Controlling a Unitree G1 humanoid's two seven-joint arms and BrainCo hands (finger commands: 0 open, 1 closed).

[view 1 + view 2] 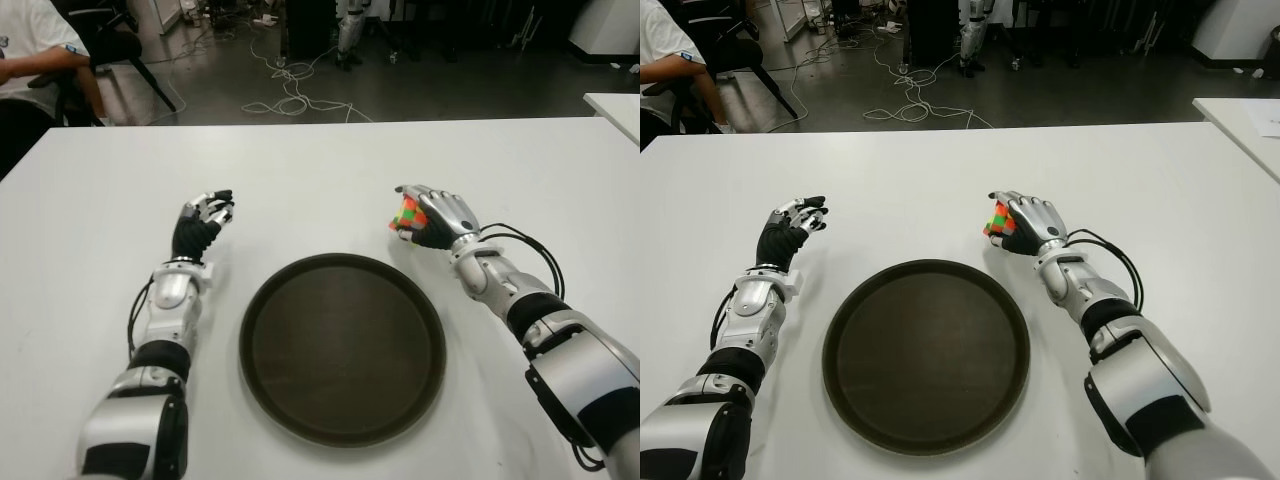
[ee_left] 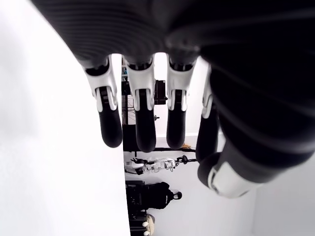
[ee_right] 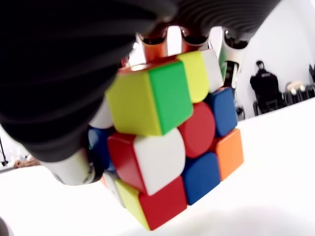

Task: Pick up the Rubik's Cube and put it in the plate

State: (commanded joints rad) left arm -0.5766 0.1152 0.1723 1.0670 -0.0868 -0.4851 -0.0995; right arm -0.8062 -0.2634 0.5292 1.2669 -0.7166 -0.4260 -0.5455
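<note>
Gripping the multicoloured plastic Rubik's Cube point(image 3: 167, 142), the right hand point(image 1: 435, 218) has its fingers curled over the top and thumb pressed against the near side; the cube sits in that hand just beyond the far right rim of the round dark brown plate point(image 1: 342, 345), low over the white bench point(image 1: 300, 170). Whether its bottom corner is clear of the bench I cannot tell. The plate lies near the bench's front edge, roughly central, and holds nothing.

The left hand point(image 1: 203, 222) shows to the left of the plate, fingers loosely extended and holding nothing.

Judging from the right wrist view, the cube is tilted in the grasp, caught on corners rather than flat faces, so it could twist or slip out during the carry. If the hand travels low, the cube might clip the plate's raised rim and knock it aside. Released from a height, it may bounce or roll out.

No brand, label or writing can be read on any item.
</note>
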